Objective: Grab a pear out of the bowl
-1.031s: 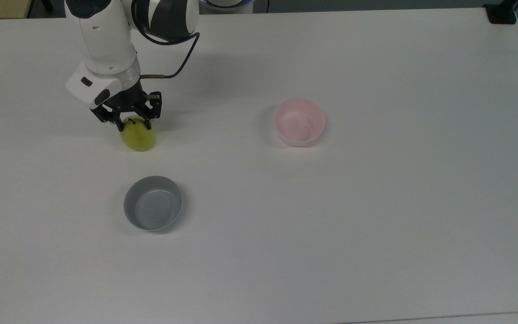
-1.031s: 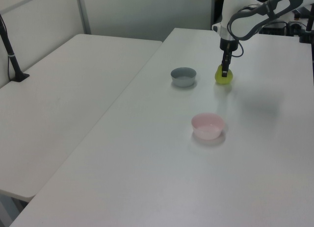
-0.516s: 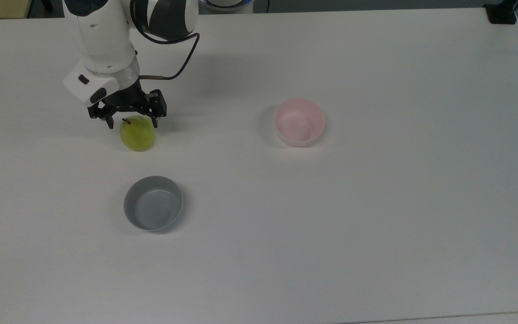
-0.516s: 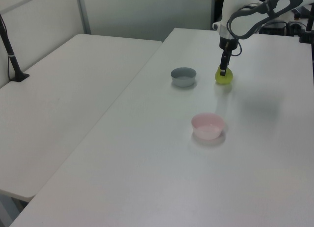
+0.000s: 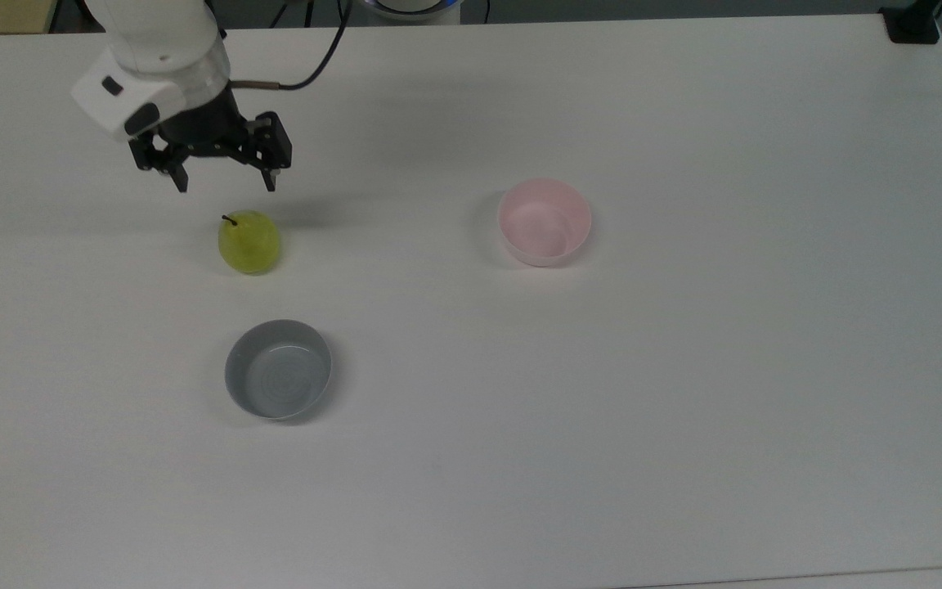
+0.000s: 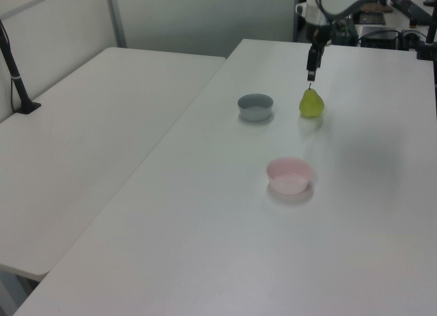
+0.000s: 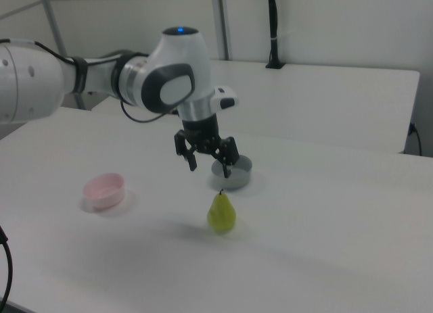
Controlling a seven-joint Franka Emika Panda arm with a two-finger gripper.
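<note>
No text, label, brand, number or sign can be read on any surface shown in the top, left or right views.

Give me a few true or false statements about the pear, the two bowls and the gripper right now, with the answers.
1. The pear stands on the table, outside both bowls. True.
2. The gripper is shut on the pear. False: its jaws are open, above the pear.
3. The pink bowl has nothing in it. True.
4. The grey bowl holds the pear. False: it holds nothing.
5. The pear lies on its side. False: it stands upright, stem up.
</note>
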